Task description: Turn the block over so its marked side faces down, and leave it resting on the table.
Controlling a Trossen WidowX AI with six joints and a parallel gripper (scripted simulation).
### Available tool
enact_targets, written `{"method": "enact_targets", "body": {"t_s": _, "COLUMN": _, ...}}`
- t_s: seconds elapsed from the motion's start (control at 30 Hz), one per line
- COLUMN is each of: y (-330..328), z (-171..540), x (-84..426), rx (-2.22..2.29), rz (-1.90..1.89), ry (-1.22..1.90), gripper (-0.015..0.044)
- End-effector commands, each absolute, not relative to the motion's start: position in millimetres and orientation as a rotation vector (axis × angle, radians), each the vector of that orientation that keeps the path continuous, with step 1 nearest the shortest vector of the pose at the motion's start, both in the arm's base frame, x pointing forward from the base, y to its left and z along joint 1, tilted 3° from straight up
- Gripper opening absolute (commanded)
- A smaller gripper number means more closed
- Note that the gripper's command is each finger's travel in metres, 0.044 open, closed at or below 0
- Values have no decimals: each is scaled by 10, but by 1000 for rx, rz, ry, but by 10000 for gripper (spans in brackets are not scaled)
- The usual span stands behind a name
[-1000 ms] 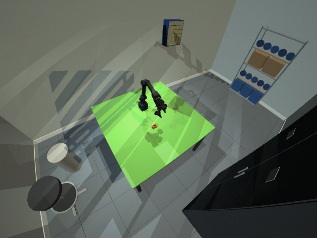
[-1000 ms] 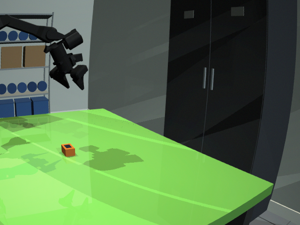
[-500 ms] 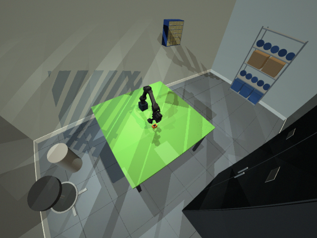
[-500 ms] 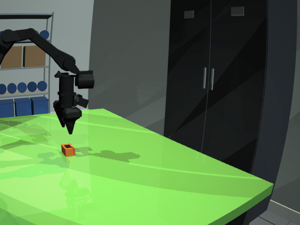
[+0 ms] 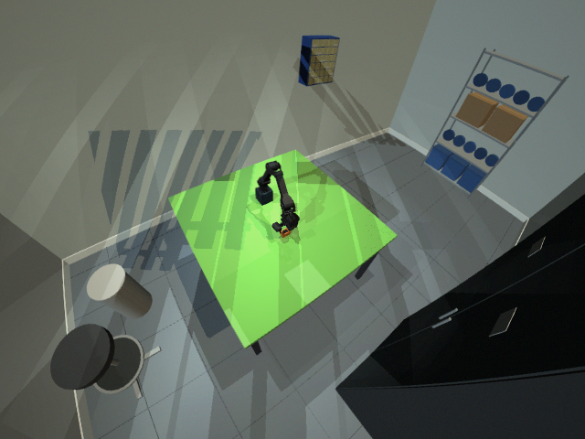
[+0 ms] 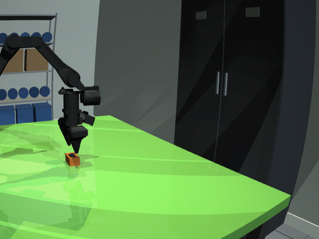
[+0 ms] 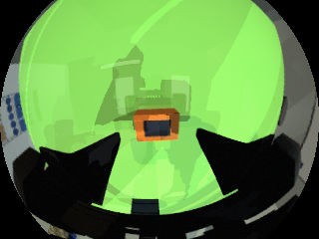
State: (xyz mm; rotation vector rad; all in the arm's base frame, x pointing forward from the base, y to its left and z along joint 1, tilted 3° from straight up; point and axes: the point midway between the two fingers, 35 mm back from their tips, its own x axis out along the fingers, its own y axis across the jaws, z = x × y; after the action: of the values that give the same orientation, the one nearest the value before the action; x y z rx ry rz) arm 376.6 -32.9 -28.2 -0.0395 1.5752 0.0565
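Hovering over the orange block [image 5: 284,232] [image 6: 73,159] [image 7: 157,115], the gripper [image 5: 285,228] [image 6: 73,149] [image 7: 159,134] points downward with its fingers spread wide and nothing pinched between them. The block rests on the bright green table [image 5: 264,293] [image 6: 180,190] [image 7: 224,65], its dark marked patch [image 6: 72,155] [image 7: 157,128] facing up, so the turn is not done. In the wrist view the block sits near the middle of the dial, its longer edges running roughly from 9 to 3 o'clock, with one black finger reaching in from 8 o'clock and the other from 4 o'clock. The exterior view shows the nearer fingertip just above the block, toward 1 o'clock; whether it touches, I cannot tell.

Seen from the top, the arm's base [image 5: 259,200] stands on the table at 11 o'clock from the block, and the black arm [image 5: 282,184] [image 6: 52,58] rises from it, bends over and comes down to the gripper. Around the table in that same view, the metal shelf rack [image 5: 565,78] [image 6: 54,56] stands at 2 o'clock, the tall black cabinet [image 5: 449,340] [image 6: 201,77] at 4 o'clock, and the round dark stool [image 5: 82,357] at 8 o'clock
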Motion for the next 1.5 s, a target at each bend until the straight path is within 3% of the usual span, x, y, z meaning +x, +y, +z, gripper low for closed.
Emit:
{"method": "enact_targets", "body": {"t_s": 0.0, "y": -330, "z": -359, "x": 3731, "rx": -41, "rz": 50, "ry": 1586, "gripper": 440}}
{"method": "enact_targets", "body": {"t_s": 0.77, "y": -328, "z": -686, "x": 3723, "rx": -41, "rz": 50, "ry": 1586, "gripper": 440}}
{"method": "enact_targets", "body": {"t_s": 0.97, "y": -328, "z": -686, "x": 3723, "rx": -41, "rz": 50, "ry": 1586, "gripper": 282}}
{"method": "enact_targets", "body": {"t_s": 1.47, "y": -328, "z": -686, "x": 3723, "rx": -41, "rz": 50, "ry": 1586, "gripper": 183}}
